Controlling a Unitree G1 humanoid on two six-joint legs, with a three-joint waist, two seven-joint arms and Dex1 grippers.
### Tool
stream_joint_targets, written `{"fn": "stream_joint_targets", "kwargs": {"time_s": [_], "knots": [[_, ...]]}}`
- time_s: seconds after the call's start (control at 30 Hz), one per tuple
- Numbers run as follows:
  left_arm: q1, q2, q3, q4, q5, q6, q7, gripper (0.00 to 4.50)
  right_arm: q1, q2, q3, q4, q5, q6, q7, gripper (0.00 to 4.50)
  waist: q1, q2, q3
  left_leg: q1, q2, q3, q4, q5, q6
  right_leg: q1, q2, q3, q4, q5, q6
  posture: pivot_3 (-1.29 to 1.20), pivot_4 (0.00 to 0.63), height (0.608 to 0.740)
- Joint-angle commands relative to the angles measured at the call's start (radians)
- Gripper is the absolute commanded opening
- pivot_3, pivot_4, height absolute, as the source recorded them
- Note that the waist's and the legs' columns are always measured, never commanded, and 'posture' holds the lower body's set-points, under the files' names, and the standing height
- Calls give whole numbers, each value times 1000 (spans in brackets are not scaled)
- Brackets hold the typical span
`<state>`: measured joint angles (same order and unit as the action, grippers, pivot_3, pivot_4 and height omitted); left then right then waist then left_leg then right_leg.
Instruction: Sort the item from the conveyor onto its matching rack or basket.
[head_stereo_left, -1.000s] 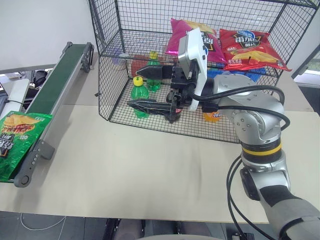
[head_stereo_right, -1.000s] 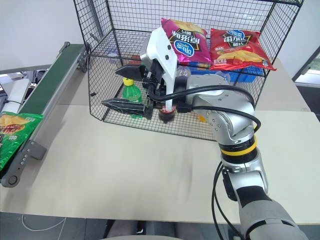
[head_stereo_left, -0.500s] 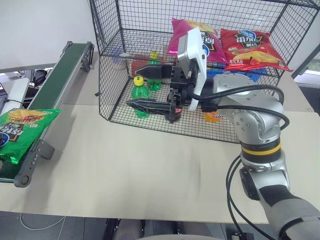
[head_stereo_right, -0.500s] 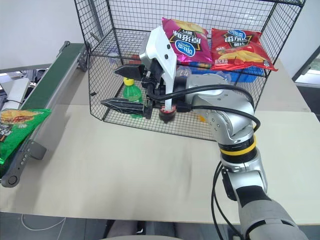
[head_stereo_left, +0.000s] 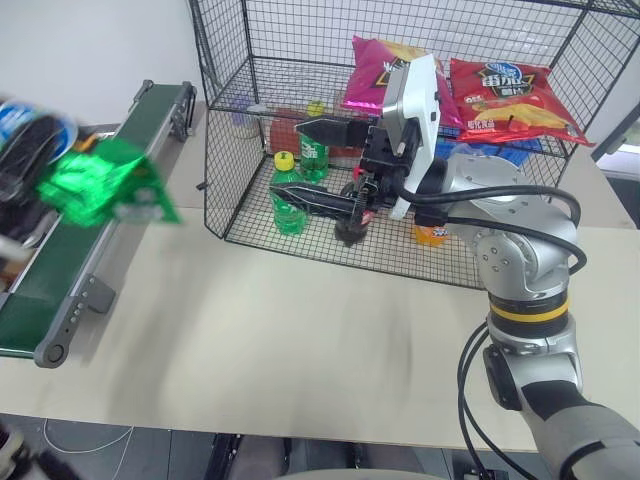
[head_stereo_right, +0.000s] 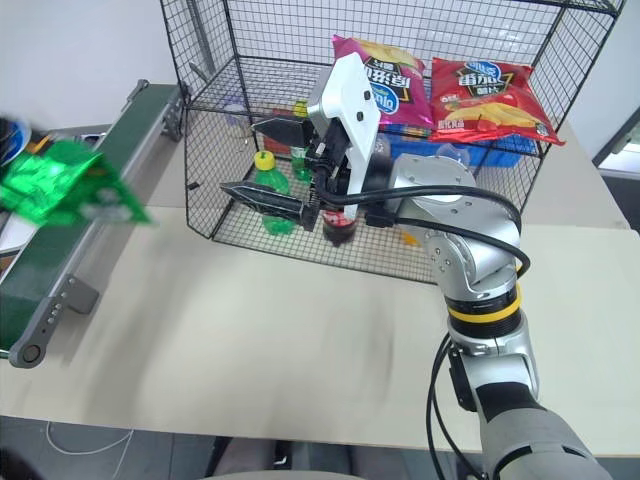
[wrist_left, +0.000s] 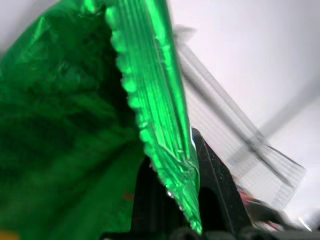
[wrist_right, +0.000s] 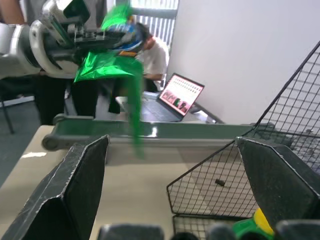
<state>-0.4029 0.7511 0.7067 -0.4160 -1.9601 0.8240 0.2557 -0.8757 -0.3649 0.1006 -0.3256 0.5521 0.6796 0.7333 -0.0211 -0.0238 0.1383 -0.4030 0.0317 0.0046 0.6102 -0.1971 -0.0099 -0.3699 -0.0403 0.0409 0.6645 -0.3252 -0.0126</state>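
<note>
While the left claw (wrist_left: 170, 200) pinches the green chip bag (head_stereo_left: 105, 185) above the conveyor (head_stereo_left: 70, 250) — right claw (head_stereo_left: 325, 165) gapes wide.

magenta bag (head_stereo_left: 385, 72): up on the wire shelf, above the spread jaws
red bag (head_stereo_left: 505, 88): right beside it, same shelf
green bottles (head_stereo_left: 287, 190): standing just behind the jaw tips
blue crate (head_stereo_right: 470, 148): further back
laptop (wrist_right: 181, 93): open, way past the jaws, person (wrist_right: 150, 50) behind it
</note>
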Motion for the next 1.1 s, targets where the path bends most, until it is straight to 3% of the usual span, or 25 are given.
{"fn": "stream_joint_targets", "kwargs": {"time_s": [0.03, 0.27, 0.47, 0.7, 0.93, 1.1], "knots": [[-139, -27, -116, 10, -12, -32, 39, 101, -8, -17, -33, -42, -18, -25, -31, 4500, 0, 0, 0, 0, 0, 0, 0, 0, 0, 0, 0, 0, 0, 0, 0, 0, 150, 740], [-405, -67, -300, 195, 8, -55, 8, 101, 1, -42, -63, -81, -78, -19, -142, 4500, 6, 0, 0, 0, 1, 1, -1, 2, -4, -2, 6, 0, 1, 0, 0, 0, 150, 740], [-548, -140, -377, 354, 184, -69, -149, 101, 2, -36, -82, -121, -180, -79, -262, 4500, 8, 0, 0, -1, 1, 1, 0, 4, -7, -2, 13, 1, 0, 0, 1, 0, 150, 740], [-657, -250, -387, 558, 468, -181, -345, 101, 3, -35, -85, -147, -205, -43, -327, 4500, 8, 0, 0, -1, 1, 1, -1, 7, -11, -2, 14, 2, 0, 0, 1, 0, 150, 740], [-718, -316, -365, 638, 570, -182, -463, 101, 25, -33, -93, -174, -195, -21, -353, 4500, 8, 0, 1, -3, 2, 1, -1, 6, -10, -3, 14, 2, 0, 0, 1, 0, 150, 740], [-655, -349, -341, 654, 626, -165, -483, 101, 30, -32, -98, -176, -192, -18, -358, 4500, 5, 0, 1, -2, 2, 1, -1, 6, -9, -3, 14, 2, 0, 0, 1, 0, 150, 740]]}}
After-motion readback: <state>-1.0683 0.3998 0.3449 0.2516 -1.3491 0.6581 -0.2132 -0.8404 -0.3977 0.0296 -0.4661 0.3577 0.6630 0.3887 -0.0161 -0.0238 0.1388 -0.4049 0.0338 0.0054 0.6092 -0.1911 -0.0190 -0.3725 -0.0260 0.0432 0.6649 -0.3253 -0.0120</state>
